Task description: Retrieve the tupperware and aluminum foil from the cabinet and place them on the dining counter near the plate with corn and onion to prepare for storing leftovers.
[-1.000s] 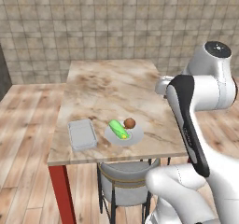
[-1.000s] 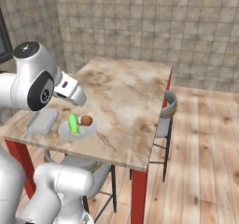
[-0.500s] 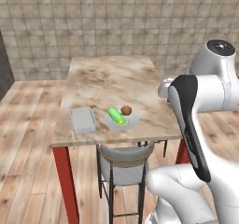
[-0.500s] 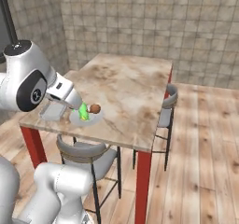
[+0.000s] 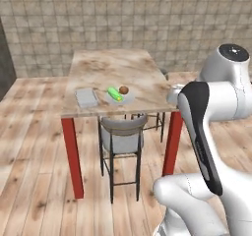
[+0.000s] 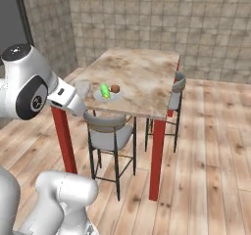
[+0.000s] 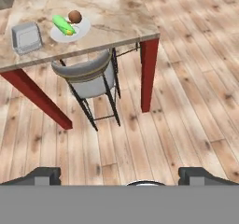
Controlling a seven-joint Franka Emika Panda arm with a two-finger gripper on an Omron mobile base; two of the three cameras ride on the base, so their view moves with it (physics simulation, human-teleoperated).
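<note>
The tupperware (image 5: 86, 97) lies on the table (image 5: 108, 65) just beside the plate (image 5: 129, 99) with the green corn (image 5: 115, 94) and the brown onion (image 5: 124, 89); I see no foil there. The pincer (image 7: 119, 174) is spread wide and holds nothing, above the floor (image 7: 177, 106) and well apart from the plate. I think the foil comes next, so drive smoothly to the cabinet and steer wide of the stool (image 5: 121, 135) by the plate; no writing can be read.

Grey-seated stool (image 5: 120, 136) tucked under near edge of red-legged table, between two front legs. Second stool (image 6: 175, 91) at the table's right side. Plank wood floor (image 7: 177, 101); tiled stone wall (image 5: 123, 18) behind.
</note>
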